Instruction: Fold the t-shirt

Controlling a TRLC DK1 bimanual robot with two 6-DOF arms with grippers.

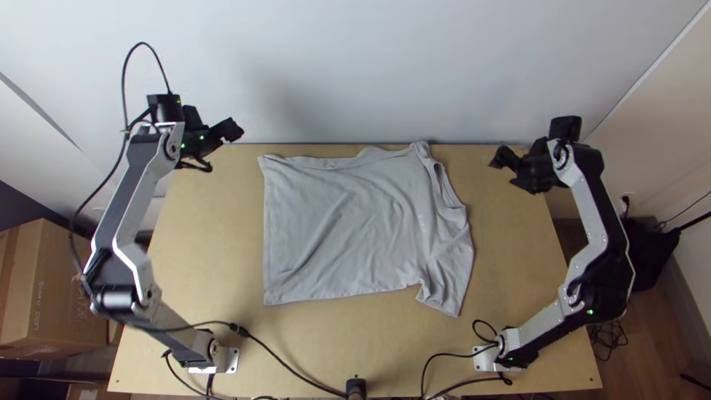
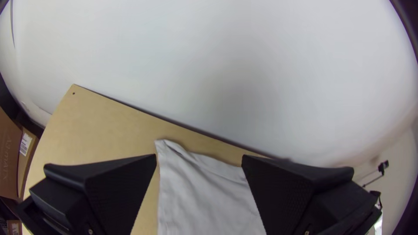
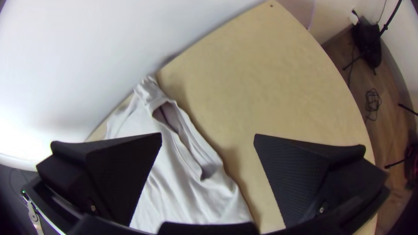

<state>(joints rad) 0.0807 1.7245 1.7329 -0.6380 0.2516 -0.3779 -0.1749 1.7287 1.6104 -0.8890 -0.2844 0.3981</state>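
Observation:
The grey t-shirt (image 1: 348, 222) lies spread on the table, its hem side to the left and its neck opening to the right; the near sleeve points toward the near edge, and the far one looks bunched at the far edge. My left gripper (image 1: 231, 132) is above the far left, beyond the hem corner. In the left wrist view this gripper (image 2: 199, 159) is open, with the shirt's corner (image 2: 174, 161) beneath. Off the neck side, over the far right, is my right gripper (image 1: 500, 163). The right wrist view has the gripper (image 3: 208, 137) open, the shirt's collar (image 3: 187, 143) below.
The light wooden table (image 1: 518, 281) has a white wall along its far edge. Black cables (image 1: 289, 367) run across the near edge, between the arm bases. Cardboard boxes (image 1: 63, 289) stand on the floor at the left.

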